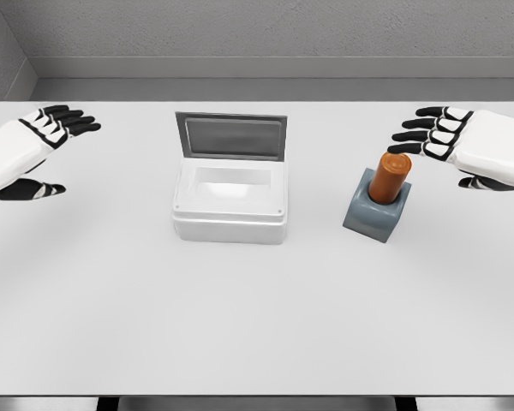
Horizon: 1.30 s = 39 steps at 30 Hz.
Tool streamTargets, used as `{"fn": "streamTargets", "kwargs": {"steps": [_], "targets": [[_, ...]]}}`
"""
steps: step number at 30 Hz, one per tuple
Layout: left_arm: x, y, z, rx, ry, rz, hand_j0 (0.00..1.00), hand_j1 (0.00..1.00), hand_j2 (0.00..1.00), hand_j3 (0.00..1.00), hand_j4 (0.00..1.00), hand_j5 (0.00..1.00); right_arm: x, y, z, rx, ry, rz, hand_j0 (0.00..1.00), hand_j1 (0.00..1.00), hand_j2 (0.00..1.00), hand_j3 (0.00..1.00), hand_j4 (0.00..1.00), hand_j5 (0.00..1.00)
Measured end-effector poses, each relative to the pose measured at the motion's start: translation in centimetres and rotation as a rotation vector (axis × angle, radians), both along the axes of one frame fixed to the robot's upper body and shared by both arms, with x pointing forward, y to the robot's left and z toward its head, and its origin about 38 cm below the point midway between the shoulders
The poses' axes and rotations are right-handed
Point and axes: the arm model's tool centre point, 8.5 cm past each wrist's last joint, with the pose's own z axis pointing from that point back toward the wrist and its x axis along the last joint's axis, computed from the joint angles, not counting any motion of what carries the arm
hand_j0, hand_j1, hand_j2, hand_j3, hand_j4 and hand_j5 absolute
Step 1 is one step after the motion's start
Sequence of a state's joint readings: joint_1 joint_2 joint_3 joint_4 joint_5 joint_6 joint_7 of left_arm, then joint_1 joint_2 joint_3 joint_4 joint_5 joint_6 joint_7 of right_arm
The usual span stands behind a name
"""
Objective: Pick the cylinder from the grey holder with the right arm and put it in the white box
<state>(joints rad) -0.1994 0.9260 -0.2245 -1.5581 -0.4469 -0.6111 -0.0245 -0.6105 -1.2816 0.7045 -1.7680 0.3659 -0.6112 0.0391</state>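
1. Here is the white surface [257, 325], filling most of the frame, with a grey wall band across the top.
2. Right of centre stands one grey holder [375, 217], and one orange-brown cylinder [389, 177] sits in its socket.
3. The cylinder's long axis runs nearly vertical, leaning a little toward the upper right of the frame; its rounded top end points up, and its lower end is hidden inside the holder.
4. One white box [230, 202] sits centre frame, to the left of the holder and apart from it. Its grey lid [231, 137] stands raised at the far edge, and the inside is open to view.
5. Nothing stands on the surface between box and holder.
6. Two robot hands are counted. The right robot hand [450, 145] hovers in the upper right, fingers spread and extended toward the left, holding nothing; its fingertips [399, 148] are just above and beside the cylinder's top, and whether they touch it cannot be told.
7. The left robot hand [36, 145] hangs at the upper left edge, well apart from the box, fingers loose and spread, gripping nothing.
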Motion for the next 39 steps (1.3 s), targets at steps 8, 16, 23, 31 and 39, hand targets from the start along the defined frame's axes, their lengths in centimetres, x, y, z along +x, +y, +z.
{"fn": "streamTargets", "kwargs": {"steps": [8,16,23,31,39], "targets": [[0.0,-0.2,-0.4,-0.008,0.052,-0.008,1.00,1.00,1.00,1.00,1.00,1.00,0.2,0.2,0.6,0.017,-0.016,0.003,1.00,1.00,1.00,1.00,1.00,1.00],[-0.3,-2.7,-1.9,-0.085,0.398,-0.172,1.00,1.00,1.00,1.00,1.00,1.00,3.7,1.7,2.2,-0.260,0.060,-0.036,0.99,0.99,0.99,0.99,0.99,0.99],[-0.3,-4.9,-2.1,-0.309,0.459,-0.274,1.00,1.00,1.00,1.00,1.00,1.00,6.2,3.6,2.7,-0.293,0.050,-0.037,0.99,0.99,0.99,0.99,0.99,0.99],[3.8,-4.1,-0.8,-0.530,0.557,-0.131,1.00,1.00,1.00,1.00,1.00,1.00,6.4,6.3,-0.7,-0.380,0.077,0.025,0.99,0.99,0.99,0.99,0.99,0.99],[6.0,-1.9,-2.5,-0.722,0.694,0.006,1.00,1.00,1.00,1.00,1.00,1.00,6.4,7.5,-2.4,-0.418,0.092,0.051,0.98,0.98,0.98,0.98,0.98,0.98]]}}
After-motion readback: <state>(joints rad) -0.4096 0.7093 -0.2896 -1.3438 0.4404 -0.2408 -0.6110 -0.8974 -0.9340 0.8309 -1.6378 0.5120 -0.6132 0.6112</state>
